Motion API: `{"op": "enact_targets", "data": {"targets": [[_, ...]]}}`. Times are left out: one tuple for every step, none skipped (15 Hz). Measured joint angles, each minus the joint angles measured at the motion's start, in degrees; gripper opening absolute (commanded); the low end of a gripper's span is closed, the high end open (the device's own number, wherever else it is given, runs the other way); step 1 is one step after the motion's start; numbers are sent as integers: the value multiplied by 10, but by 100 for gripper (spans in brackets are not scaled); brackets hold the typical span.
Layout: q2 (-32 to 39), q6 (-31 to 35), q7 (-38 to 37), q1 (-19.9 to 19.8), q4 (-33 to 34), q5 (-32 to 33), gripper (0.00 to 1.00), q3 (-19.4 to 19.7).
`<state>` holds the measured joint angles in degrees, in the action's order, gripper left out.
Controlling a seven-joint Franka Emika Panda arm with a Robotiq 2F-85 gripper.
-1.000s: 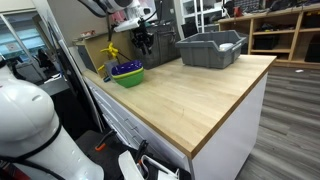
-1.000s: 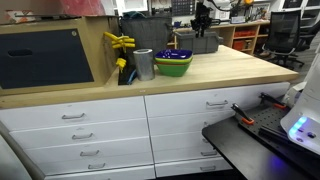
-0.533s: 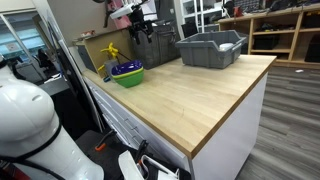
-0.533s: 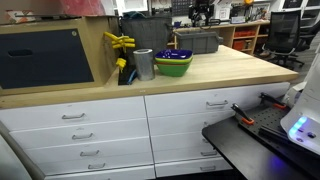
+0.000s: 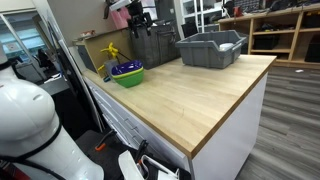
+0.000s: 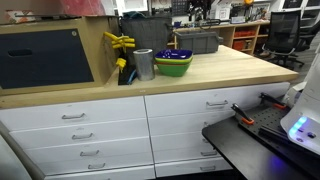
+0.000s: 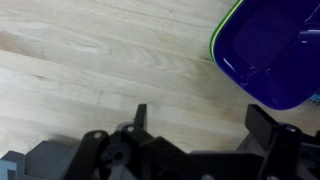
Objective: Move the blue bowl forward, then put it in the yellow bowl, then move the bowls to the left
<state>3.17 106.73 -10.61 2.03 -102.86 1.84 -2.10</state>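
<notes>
The blue bowl, glossy and deep blue-purple, sits inside the yellow bowl in an exterior view. The pair stands near the back corner of a light wooden table, well apart from a grey bin. The gripper hangs high above the table's back edge, too small there to tell how its jaws stand. Wooden shelves fill the room behind. In an exterior view from the front, the blue rim shows just over the lime rim of the yellow bowl. A metal cup is just beside the bowls, and white drawers are under the table top. In the wrist view the blue bowl lies in the upper right corner with the lime rim around it. The gripper is over bare wood beside the bowls, its two fingers spread wide and holding nothing.
</notes>
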Motion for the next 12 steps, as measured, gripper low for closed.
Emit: {"op": "enact_targets", "data": {"targets": [[9, -6, 0, 2, 12, 0, 100, -2], [19, -11, 0, 4, 23, 0, 100, -4], [30, -17, 0, 8, 36, 0, 100, -4], [41, -23, 0, 11, 48, 0, 100, -5], [51, -28, -1, 15, 60, 0, 100, -5], [62, -32, -8, 19, 72, 0, 100, -5], [70, -35, -13, 21, 83, 0, 100, -5], [77, -38, -15, 23, 90, 0, 100, -5], [80, -39, -18, 23, 95, 0, 100, -5], [82, -40, -19, 23, 96, 0, 100, -5], [82, -41, -19, 23, 97, 0, 100, -5], [82, -42, -19, 23, 98, 0, 100, -5]]}}
